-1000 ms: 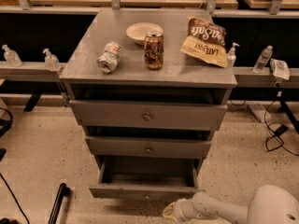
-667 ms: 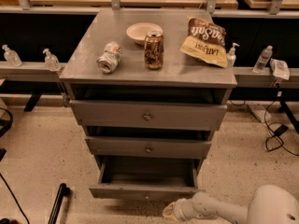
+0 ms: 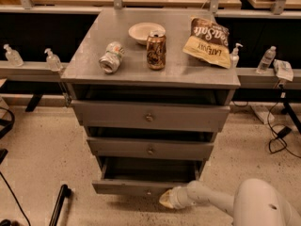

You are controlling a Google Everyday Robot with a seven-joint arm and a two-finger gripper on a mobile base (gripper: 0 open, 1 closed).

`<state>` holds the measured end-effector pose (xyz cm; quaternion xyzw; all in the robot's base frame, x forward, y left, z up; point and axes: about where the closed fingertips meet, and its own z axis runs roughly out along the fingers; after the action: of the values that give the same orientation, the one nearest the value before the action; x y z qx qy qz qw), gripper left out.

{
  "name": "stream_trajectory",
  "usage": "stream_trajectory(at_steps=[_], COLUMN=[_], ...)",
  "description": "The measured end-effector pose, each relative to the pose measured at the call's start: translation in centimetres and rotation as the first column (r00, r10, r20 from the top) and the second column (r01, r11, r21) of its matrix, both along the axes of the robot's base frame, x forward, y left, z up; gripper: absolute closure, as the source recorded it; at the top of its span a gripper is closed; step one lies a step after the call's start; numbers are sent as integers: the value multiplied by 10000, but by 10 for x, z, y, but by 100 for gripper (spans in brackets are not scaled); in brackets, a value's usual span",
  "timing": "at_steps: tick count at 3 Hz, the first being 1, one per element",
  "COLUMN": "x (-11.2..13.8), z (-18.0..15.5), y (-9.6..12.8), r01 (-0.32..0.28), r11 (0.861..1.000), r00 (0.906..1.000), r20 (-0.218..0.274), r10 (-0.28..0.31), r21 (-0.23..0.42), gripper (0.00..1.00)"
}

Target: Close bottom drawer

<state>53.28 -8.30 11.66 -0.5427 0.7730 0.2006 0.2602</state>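
Camera view showed the gripper [image 3: 170, 198] low in the frame, centre-right, at the end of the white arm [image 3: 211, 200]. Its tip sat right at the front of the bottom drawer [image 3: 123, 187], just right of the knob [image 3: 148, 192]. Touching or just short of it: couldn't tell. The claw was closed. It was prob. placed there to shove the front straight in, since that drawer, lowest on the cabinet [image 3: 188, 72], stuck out furthest w/ its inside showing. Pushing near the knob, approx. mid-front, should keep it from skewing.

Counts:
- 3 drawers: the bottom one, the middle drawer [image 3: 117, 147] and the top drawer [image 3: 108, 114], each w/ 1 round knob.
- On top: 2 cans, the upright can [image 3: 156, 51] and the tipped can [image 3: 111, 57], plus 1 bowl [image 3: 141, 31] and 1 chip bag [image 3: 207, 41].
- Side rails: 2 small bottles at left [image 3: 52, 60], 2 at right [image 3: 266, 59].
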Motion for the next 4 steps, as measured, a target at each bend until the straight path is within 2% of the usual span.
stream_trajectory(at_steps=[1, 2, 3, 4], x=[-1, 12, 14, 3], z=[0, -2, -8, -7], y=[0, 0, -6, -13], r01=[0, 78, 181, 129], r11=[10000, 9999, 9994, 9994], r00=[10000, 10000, 9998, 9999], r20=[-2, 27, 7, 27], r10=[0, -79, -182, -130], r21=[2, 112, 302, 318], gripper=[100, 100, 100, 100])
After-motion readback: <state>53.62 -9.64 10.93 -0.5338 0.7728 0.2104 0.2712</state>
